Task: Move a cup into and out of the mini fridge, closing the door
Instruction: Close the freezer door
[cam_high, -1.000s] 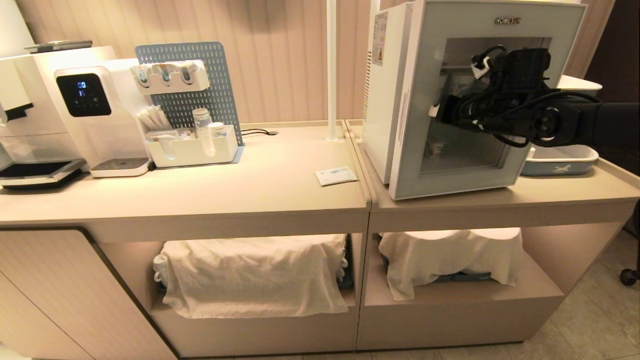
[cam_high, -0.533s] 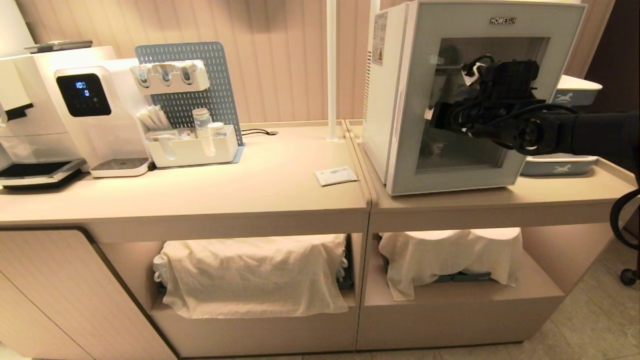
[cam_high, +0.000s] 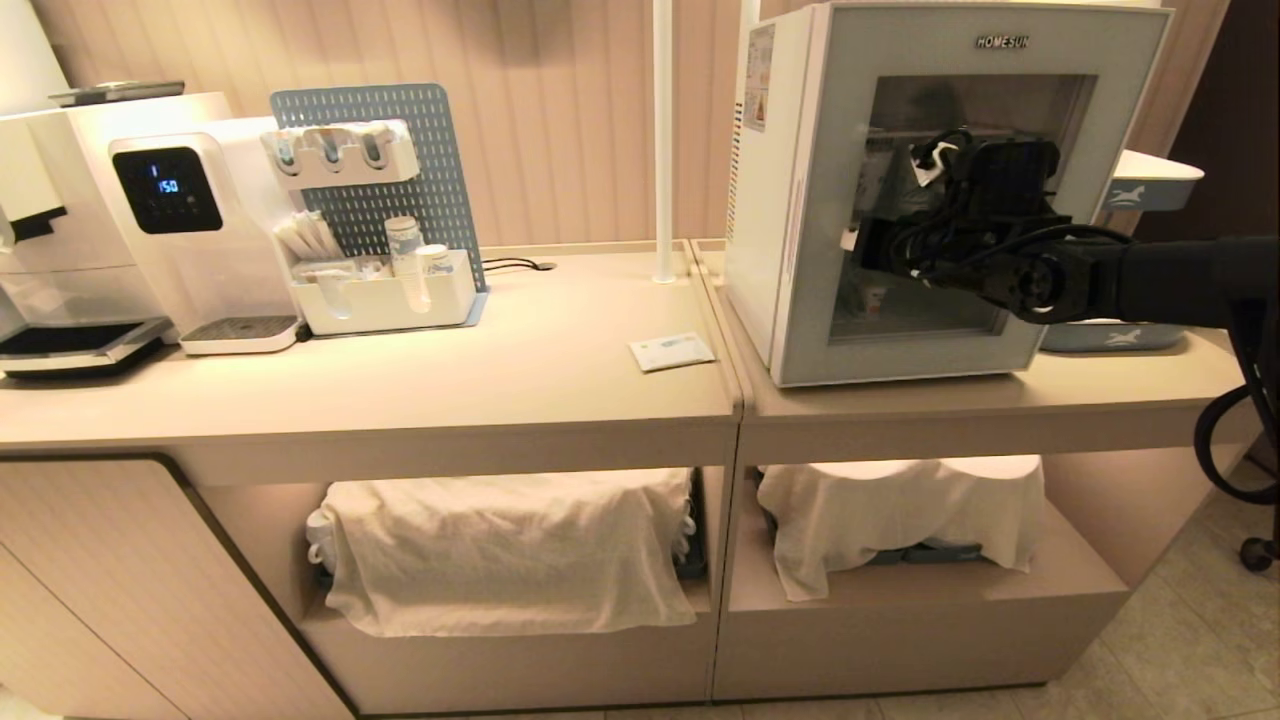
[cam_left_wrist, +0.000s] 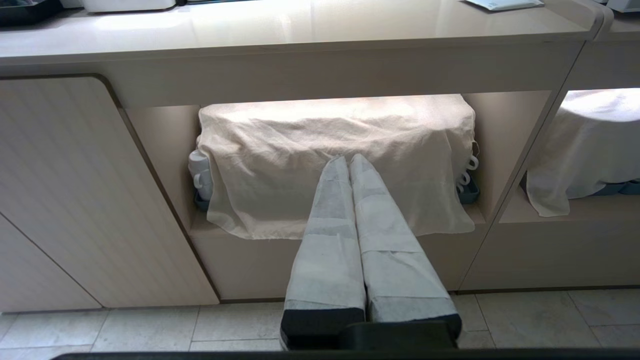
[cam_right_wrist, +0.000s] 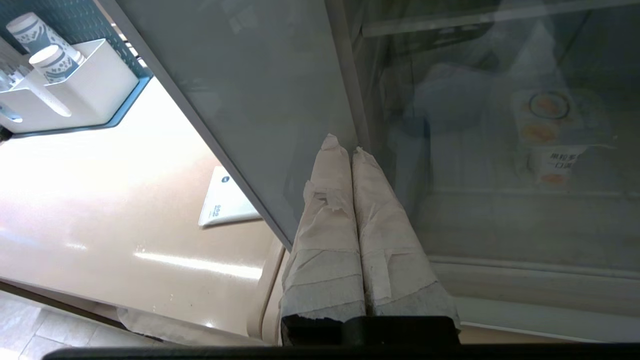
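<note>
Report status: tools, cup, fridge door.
Right tool shut, tips against door. Left tool shut, parked low. Cup inside mini fridge. Nothing blocking.

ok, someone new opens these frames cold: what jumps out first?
The right gripper, fingers shut, pressed against the glass door of the mini fridge on the right counter. Behind the glass, the cup sits on the fridge floor. The left gripper hangs shut and low, facing a cloth-draped shelf under the counter.
</note>
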